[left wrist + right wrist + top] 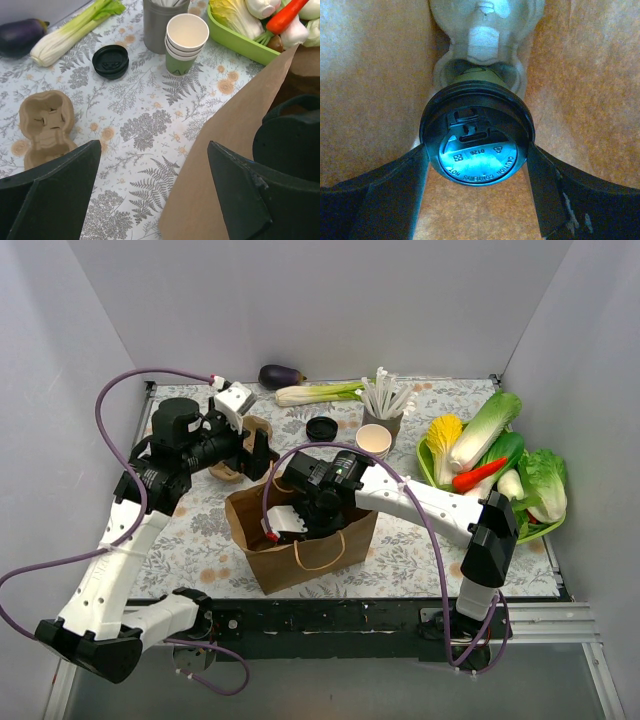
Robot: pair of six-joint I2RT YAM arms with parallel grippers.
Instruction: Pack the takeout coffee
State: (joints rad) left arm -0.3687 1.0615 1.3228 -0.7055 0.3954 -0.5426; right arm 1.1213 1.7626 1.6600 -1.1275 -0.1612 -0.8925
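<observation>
The takeout coffee (477, 137) shows from above in the right wrist view: its black lid, with a bit of green cup below. It sits in a socket of a pale pulp cup carrier (485, 25) inside the brown paper bag (305, 545). My right gripper (476, 150) reaches down into the bag (290, 523). Its fingers (395, 190) press both sides of the lid. My left gripper (155, 190) is open at the bag's far-left corner (262, 455). Its fingers hold nothing.
A stack of lidless cups (374, 442) and a loose black lid (321, 428) stand behind the bag. A second pulp carrier (47, 125) lies by the left gripper. An eggplant (281, 376), a leek (318, 393), a stirrer holder (384, 405) and a green vegetable tray (535, 530) lie behind and right.
</observation>
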